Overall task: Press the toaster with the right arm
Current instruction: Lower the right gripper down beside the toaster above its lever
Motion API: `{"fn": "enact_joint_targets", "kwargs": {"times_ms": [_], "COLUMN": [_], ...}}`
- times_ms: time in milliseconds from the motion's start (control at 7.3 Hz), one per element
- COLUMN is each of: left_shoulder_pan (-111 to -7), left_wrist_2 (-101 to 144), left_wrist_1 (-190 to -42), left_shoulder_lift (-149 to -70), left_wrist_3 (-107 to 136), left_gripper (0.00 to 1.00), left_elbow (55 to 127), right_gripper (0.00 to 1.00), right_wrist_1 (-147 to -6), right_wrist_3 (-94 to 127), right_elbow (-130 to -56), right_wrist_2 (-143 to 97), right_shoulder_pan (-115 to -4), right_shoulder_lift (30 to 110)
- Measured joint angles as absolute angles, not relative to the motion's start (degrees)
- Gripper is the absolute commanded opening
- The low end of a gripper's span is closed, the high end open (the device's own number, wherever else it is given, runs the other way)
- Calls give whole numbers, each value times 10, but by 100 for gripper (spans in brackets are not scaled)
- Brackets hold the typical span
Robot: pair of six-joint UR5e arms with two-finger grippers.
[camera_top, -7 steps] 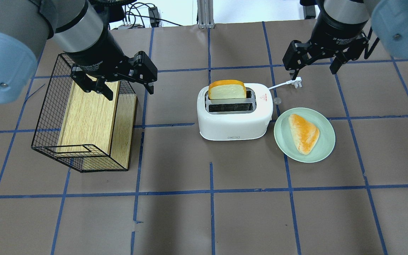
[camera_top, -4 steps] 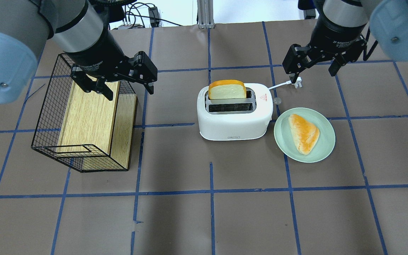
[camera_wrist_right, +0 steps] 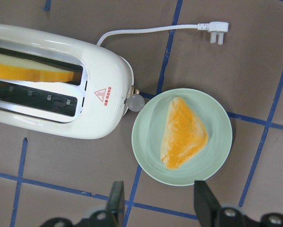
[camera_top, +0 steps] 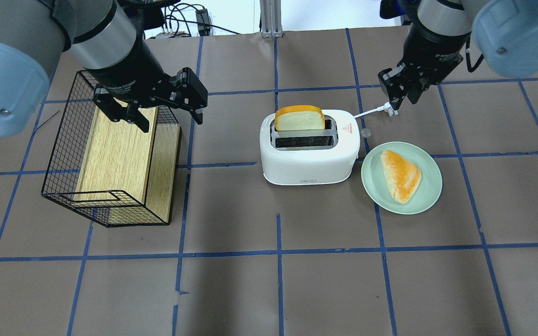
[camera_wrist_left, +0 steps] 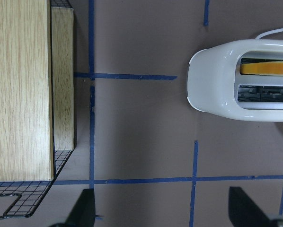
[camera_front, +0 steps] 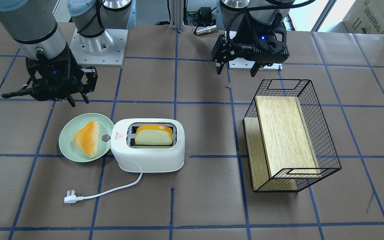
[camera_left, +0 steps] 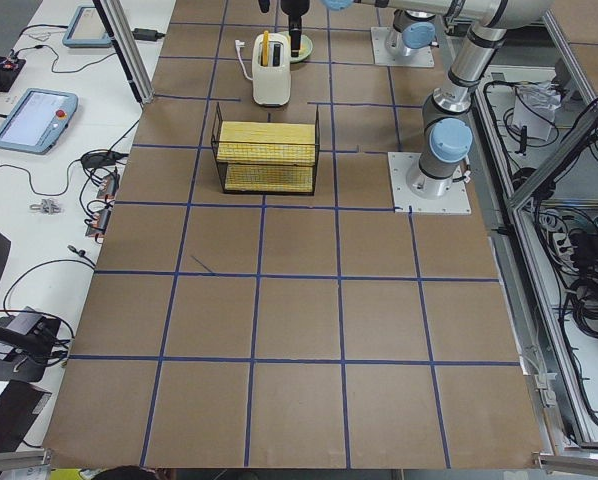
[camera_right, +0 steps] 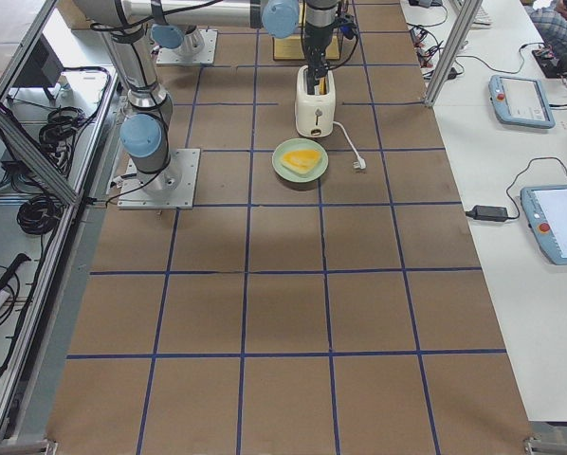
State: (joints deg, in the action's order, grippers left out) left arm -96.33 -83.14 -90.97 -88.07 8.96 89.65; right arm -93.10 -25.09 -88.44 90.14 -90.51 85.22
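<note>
The toaster (camera_top: 309,149), white and two-slotted, stands near the middle of the table with a bread slice (camera_top: 300,119) standing proud of its far slot, which suggests the lever has yet to go down. Its round grey lever knob (camera_wrist_right: 134,101) faces the robot's right side, at the rim of a pale green plate (camera_top: 430,198) holding a triangular pastry (camera_top: 400,175). The right gripper (camera_wrist_right: 158,201) hangs above and beyond that end, on the plate's side, jaws apart and empty; its wrist camera looks straight down on knob and plate, apparently lining up for the press. The left gripper (camera_top: 170,114), jaws wide and empty, hangs well clear over a wire basket (camera_top: 61,140) that holds a wooden board (camera_top: 115,154), seemingly parked out of the way. The table (camera_top: 325,289) is covered in brown sheeting gridded with blue tape. Beside it, benches carry cables and touch-screen pendants (camera_right: 521,100).
</note>
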Motion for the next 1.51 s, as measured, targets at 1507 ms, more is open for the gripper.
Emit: {"fn": "enact_joint_targets", "kwargs": {"times_ms": [1507], "left_shoulder_pan": [-963], "left_wrist_2": [-831], "left_wrist_1": [-910], "left_shoulder_lift": [-881], "left_wrist_3": [90], "left_gripper": [100], "left_elbow": [896], "right_gripper": [5], "right_wrist_1": [-1195], "right_wrist_3": [-842], "right_elbow": [-1028], "right_wrist_2": [897], "right_shoulder_pan": [-910], "right_shoulder_lift": [771]}}
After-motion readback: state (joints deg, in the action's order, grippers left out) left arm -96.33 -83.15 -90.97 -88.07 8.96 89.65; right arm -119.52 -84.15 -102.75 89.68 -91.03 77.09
